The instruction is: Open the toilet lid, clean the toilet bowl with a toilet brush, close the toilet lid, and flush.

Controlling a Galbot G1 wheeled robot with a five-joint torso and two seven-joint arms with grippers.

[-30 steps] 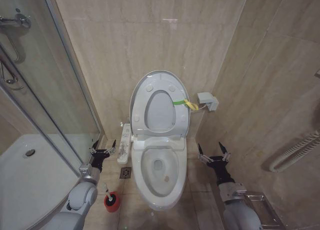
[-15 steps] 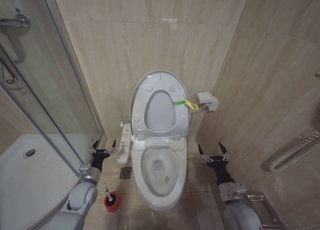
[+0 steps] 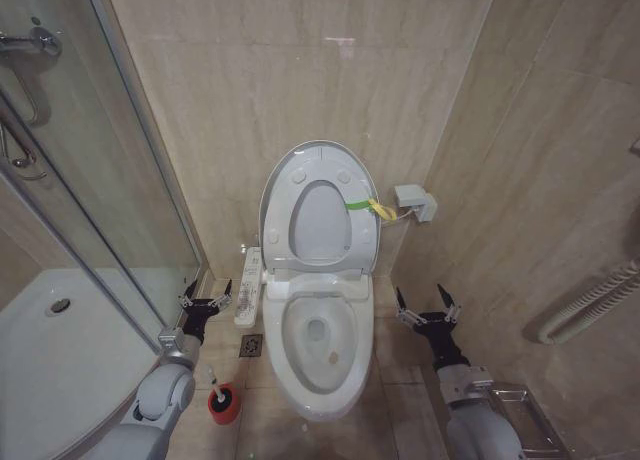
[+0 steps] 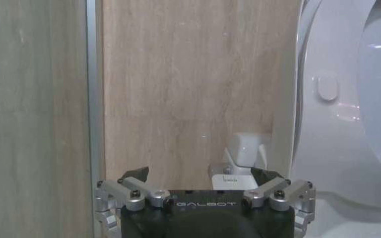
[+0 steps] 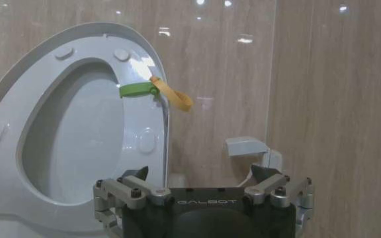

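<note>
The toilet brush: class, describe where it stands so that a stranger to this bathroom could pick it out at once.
Start at the white toilet bowl against the tiled wall, lid up. On the floor at the robot's left of the bowl, near the left arm, stands the toilet brush. Its round red holder with a thin pale handle sets it apart from the long white button panel farther back beside the bowl.

Beige tiled walls point(image 3: 300, 70), glass shower door point(image 3: 90, 180)
</note>
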